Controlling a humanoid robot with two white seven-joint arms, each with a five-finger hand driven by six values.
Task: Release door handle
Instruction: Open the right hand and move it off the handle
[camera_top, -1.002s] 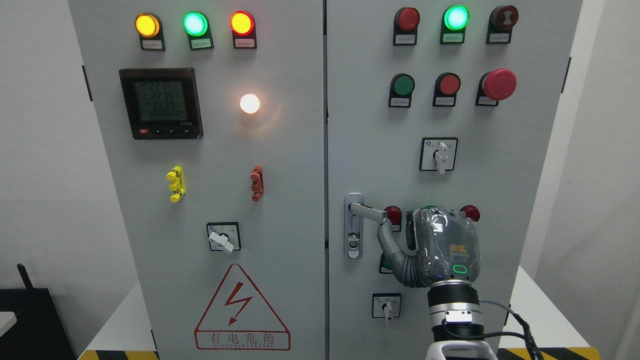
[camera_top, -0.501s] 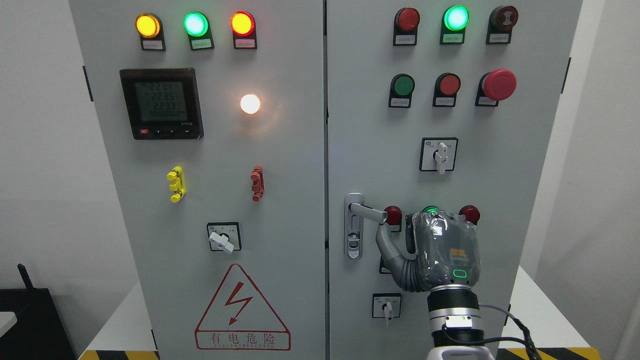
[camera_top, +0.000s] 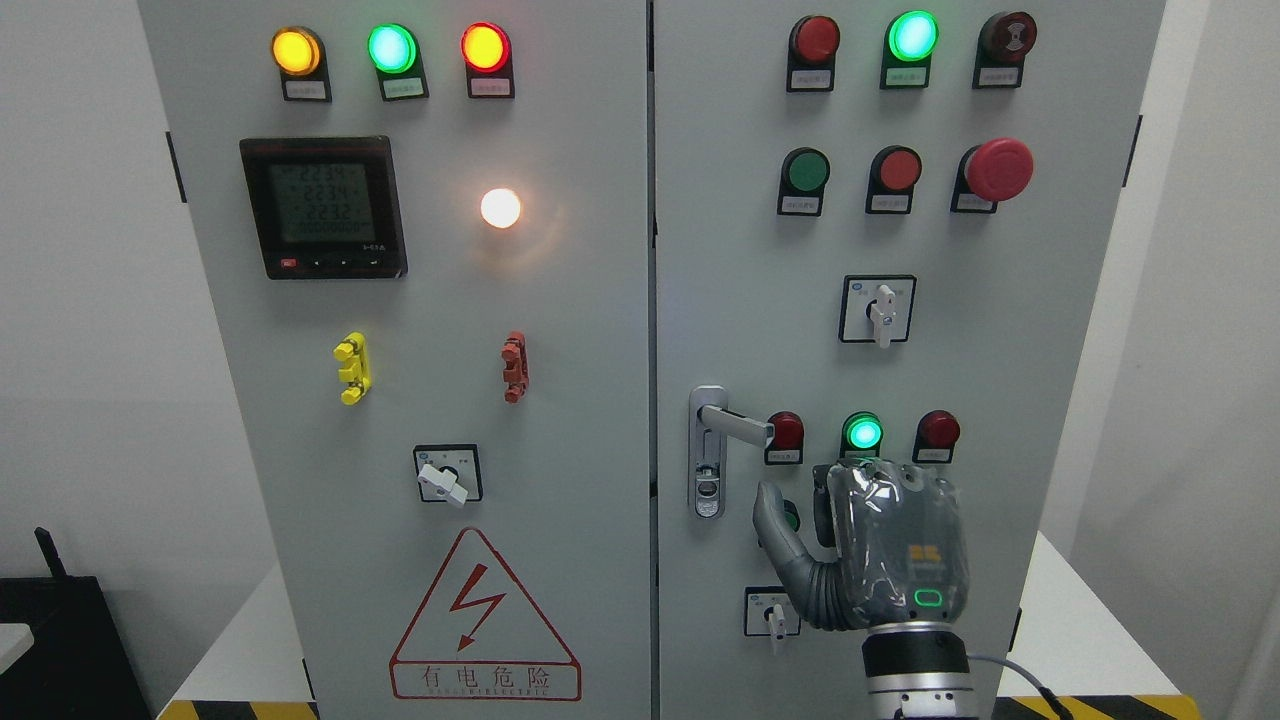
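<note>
The silver door handle (camera_top: 737, 425) sits on the right cabinet door (camera_top: 740, 280), its lever pointing right from a tall lock plate (camera_top: 707, 470). My right hand (camera_top: 880, 550) comes up from the bottom edge, back of the hand toward the camera. It hangs below and to the right of the handle and holds nothing. Its thumb (camera_top: 770, 512) is spread out to the left, a clear gap below the lever's tip. The other fingers are hidden behind the hand. The left arm is out of view.
Red (camera_top: 786, 431), green (camera_top: 863, 434) and red (camera_top: 938, 430) lamps sit just right of the handle. A rotary switch (camera_top: 773, 612) lies left of my wrist and another (camera_top: 878, 309) higher up. The left door (camera_top: 450, 300) carries a meter, lamps and a warning triangle.
My right hand has dropped down away from the handle. The thumb, which touched the lever's tip, is now well below it. The green lamp behind the hand is uncovered. The handle has not moved.
</note>
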